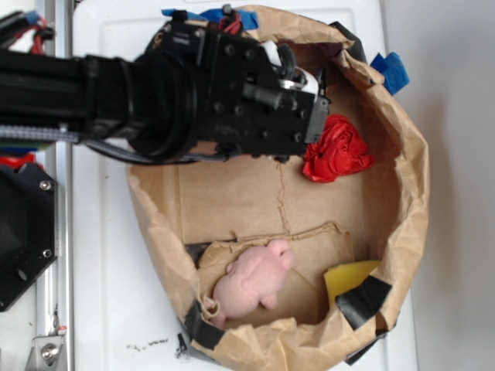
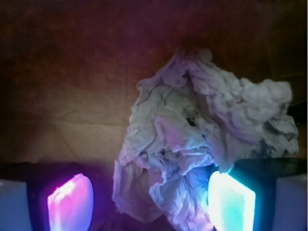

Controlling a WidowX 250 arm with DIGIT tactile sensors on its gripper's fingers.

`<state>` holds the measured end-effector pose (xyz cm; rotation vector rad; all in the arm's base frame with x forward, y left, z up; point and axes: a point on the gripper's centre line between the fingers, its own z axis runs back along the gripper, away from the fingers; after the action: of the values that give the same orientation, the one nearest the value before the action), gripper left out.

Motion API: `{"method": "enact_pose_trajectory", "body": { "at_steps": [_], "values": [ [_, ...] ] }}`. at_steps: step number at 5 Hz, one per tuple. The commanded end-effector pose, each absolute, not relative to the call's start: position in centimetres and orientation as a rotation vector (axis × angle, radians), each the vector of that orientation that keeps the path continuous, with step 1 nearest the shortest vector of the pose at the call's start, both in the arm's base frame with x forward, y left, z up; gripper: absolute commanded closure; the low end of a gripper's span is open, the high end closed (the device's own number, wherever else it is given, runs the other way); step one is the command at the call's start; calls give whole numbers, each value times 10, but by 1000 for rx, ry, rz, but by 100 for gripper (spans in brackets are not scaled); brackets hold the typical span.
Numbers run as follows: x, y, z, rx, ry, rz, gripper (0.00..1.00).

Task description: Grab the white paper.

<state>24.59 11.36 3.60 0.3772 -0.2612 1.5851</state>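
Exterior view: the black robot arm point(image 1: 155, 93) reaches over a brown paper-lined bin point(image 1: 414, 178) on the white worktop point(image 1: 108, 255), covering the white paper; red paper point(image 1: 336, 151) sits beside it, a pink plush toy point(image 1: 251, 286) near the bin's opposite wall.

Wrist view: the claw point(image 2: 151, 204) is spread open, the white paper point(image 2: 202, 139) between its glowing fingers point(image 2: 70, 202), close against the right-hand one.

place: robot lab | evidence: white table point(image 1: 116, 294), metal rail point(image 1: 58, 232) along its left edge, taped brown-paper bin point(image 1: 414, 193), blue tape point(image 1: 390, 69)
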Motion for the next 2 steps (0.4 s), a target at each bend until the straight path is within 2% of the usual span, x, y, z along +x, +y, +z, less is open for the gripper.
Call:
{"method": "enact_pose_trajectory", "body": {
  "at_steps": [1,2],
  "values": [
    [243,118,50,346,-310,1590,100],
    [237,118,48,338,-311,1590,100]
  ]
}}
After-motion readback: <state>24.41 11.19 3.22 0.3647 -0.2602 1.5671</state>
